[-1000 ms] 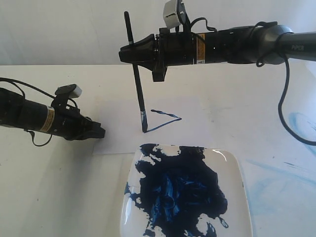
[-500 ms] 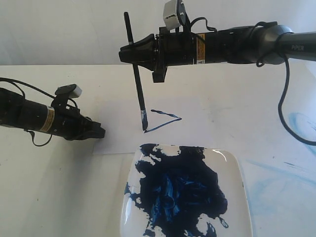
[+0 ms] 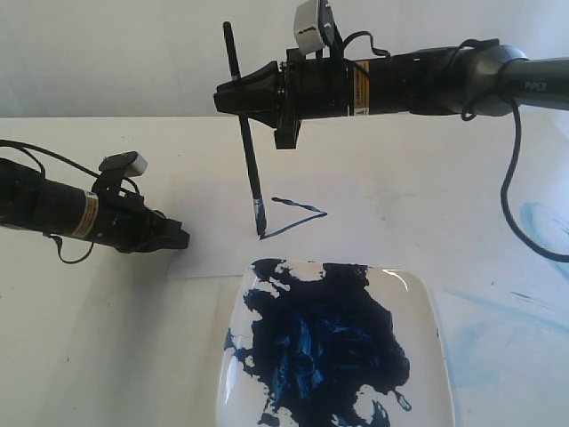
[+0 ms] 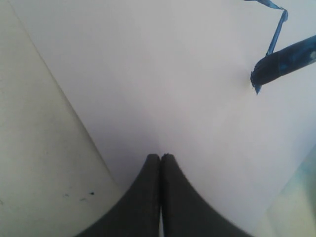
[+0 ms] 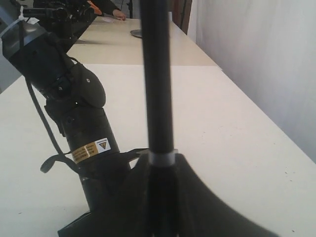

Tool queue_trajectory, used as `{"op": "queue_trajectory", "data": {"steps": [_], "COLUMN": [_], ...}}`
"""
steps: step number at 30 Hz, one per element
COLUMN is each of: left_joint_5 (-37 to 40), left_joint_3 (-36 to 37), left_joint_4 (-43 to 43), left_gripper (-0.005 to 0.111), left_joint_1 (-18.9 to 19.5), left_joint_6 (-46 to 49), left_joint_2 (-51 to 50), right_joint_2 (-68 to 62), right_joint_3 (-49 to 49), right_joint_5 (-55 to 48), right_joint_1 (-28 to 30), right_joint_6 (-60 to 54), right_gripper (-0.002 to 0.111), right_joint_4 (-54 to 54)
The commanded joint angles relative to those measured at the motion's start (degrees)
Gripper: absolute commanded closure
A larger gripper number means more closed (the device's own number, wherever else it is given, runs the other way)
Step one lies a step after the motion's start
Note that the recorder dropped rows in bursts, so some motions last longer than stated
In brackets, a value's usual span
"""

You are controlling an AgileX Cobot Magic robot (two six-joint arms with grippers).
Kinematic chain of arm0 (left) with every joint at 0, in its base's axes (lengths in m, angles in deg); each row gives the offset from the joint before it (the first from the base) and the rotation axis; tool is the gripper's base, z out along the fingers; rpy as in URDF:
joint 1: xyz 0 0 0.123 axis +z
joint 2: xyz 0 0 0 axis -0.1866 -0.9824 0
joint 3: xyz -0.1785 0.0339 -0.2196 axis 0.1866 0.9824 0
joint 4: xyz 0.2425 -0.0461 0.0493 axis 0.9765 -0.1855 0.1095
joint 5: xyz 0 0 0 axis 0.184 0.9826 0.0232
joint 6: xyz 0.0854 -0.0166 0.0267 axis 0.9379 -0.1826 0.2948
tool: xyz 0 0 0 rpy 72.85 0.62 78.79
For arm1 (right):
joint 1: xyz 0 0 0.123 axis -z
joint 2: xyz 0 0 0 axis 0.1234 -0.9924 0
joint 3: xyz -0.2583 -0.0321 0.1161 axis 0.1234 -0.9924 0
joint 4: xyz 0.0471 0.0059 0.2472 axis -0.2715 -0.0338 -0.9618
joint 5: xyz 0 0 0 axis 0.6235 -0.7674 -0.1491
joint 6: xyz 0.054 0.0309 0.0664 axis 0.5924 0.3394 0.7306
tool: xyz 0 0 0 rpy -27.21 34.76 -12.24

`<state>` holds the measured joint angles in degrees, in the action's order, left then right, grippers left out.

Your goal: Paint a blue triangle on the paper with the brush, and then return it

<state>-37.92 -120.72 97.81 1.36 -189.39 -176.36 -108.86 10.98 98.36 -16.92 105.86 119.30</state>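
1. The right gripper (image 3: 233,96), upper middle of the exterior view, has its fingers clenched on the brush (image 3: 250,156). In the right wrist view the black handle rises straight out from between the two dark jaws.
2. The brush stands almost upright, its top leaning a little to the left of the frame. The grip sits high on the handle. The silver band and the blue-stained bristles hang well below the gripper.
3. The bristle tip touches the paper (image 3: 373,222) at the left end of the lower stroke of the blue triangle (image 3: 298,216).
4. The triangle lies just right of the brush tip, in the middle of the frame. Two thin dark strokes show, meeting in a sharp point at the right.
5. The left gripper (image 3: 178,238), at the left of the frame, has its fingers pressed together with nothing between them. The tips sit at the left edge of the paper; whether they press on it I cannot tell.
6. In the left wrist view the blue brush tip shows in the upper right, well apart from those closed jaws.
7. A white plate (image 3: 427,329) fills the lower middle, just below the paper – a broad dark-blue paint smear (image 3: 324,347) covers most of it.
8. All of it rests on a cream table (image 3: 107,338), with pale-blue stains (image 3: 524,311) at the right.
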Motion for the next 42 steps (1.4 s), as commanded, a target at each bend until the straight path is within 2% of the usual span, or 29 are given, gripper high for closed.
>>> {"op": "queue_trajectory", "data": {"steps": [1, 29, 42], "left_joint_5": [0.8, 0.91, 0.91], "left_joint_3": [-0.19, -0.19, -0.19], "left_joint_4": [0.8, 0.8, 0.8], "left_gripper": [0.107, 0.107, 0.107], "left_joint_1": [-0.07, -0.07, -0.07], "left_joint_6": [-0.05, -0.05, -0.05], "left_joint_2": [-0.05, -0.05, -0.05], "right_joint_2": [0.58, -1.04, -1.02], "right_joint_3": [0.27, 0.16, 0.16], "right_joint_5": [0.55, 0.55, 0.55], "right_joint_1": [0.03, 0.03, 0.03], "right_joint_6": [-0.38, 1.93, -0.72], "right_gripper": [0.108, 0.108, 0.108], "right_joint_4": [-0.63, -0.31, -0.42]}}
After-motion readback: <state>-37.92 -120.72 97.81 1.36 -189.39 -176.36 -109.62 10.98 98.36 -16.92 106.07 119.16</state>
